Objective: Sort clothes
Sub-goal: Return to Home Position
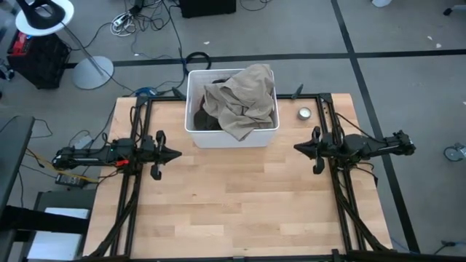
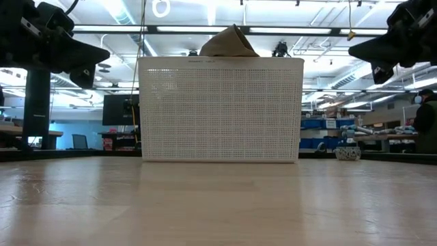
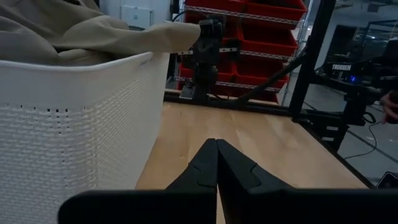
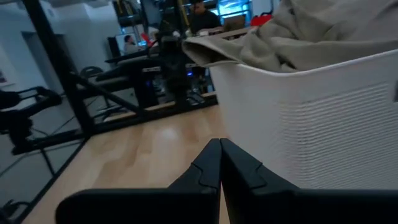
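A beige tan garment (image 1: pixel 240 102) lies heaped on top of dark clothes (image 1: pixel 198 120) inside the white plastic bin (image 1: pixel 195 135) at the table's far middle; part of it drapes over the bin's near rim. It shows above the bin in the low view (image 2: pixel 229 42) and in both wrist views (image 3: pixel 81 34) (image 4: pixel 323 37). The other garments are hidden. My left gripper (image 1: pixel 177 153) hovers shut and empty left of the bin. My right gripper (image 1: pixel 297 148) hovers shut and empty right of the bin. Both point at the table's middle.
A small round metal object (image 1: pixel 303 113) sits on the table right of the bin. Black frame rails (image 1: pixel 138 124) (image 1: pixel 331 116) run along both sides of the wooden table (image 1: pixel 233 204). A person shows in the room behind in the right wrist view (image 4: pixel 200 15).
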You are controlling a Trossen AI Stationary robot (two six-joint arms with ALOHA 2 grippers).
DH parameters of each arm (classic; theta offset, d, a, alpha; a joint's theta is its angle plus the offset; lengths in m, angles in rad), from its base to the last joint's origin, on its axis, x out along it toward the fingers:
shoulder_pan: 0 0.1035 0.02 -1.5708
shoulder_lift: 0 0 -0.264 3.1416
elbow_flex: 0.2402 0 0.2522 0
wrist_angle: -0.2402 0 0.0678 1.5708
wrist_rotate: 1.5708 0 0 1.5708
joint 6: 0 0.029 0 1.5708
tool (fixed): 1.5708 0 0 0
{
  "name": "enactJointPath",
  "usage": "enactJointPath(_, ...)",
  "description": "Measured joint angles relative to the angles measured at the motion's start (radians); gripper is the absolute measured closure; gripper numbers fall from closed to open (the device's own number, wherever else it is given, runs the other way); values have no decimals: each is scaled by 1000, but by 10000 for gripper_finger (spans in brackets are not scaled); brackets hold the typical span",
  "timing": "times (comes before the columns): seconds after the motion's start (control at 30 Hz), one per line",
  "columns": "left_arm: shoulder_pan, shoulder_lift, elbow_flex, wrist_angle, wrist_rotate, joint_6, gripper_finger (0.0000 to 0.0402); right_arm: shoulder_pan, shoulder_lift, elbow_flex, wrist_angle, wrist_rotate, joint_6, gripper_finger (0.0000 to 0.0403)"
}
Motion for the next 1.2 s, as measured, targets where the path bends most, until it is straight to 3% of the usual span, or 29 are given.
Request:
enactJointPath(0.37, 0, 0, 0, 17, 0, 1, 396, 0, 2, -64, 11, -21, 152, 396)
enactJointPath(0.67, -1, 0, 0, -6, 28, -60, 396, -60, 1, -67, 42, 34, 73, 397)
enactJointPath(0.9, -1, 0, 0, -6, 32, -72, 396, -117, 1, -67, 37, -85, 93, 394)
enactJointPath(1.2, -1, 0, 0, 4, 31, -72, 396, -241, 1, -67, 26, -98, 57, 394)
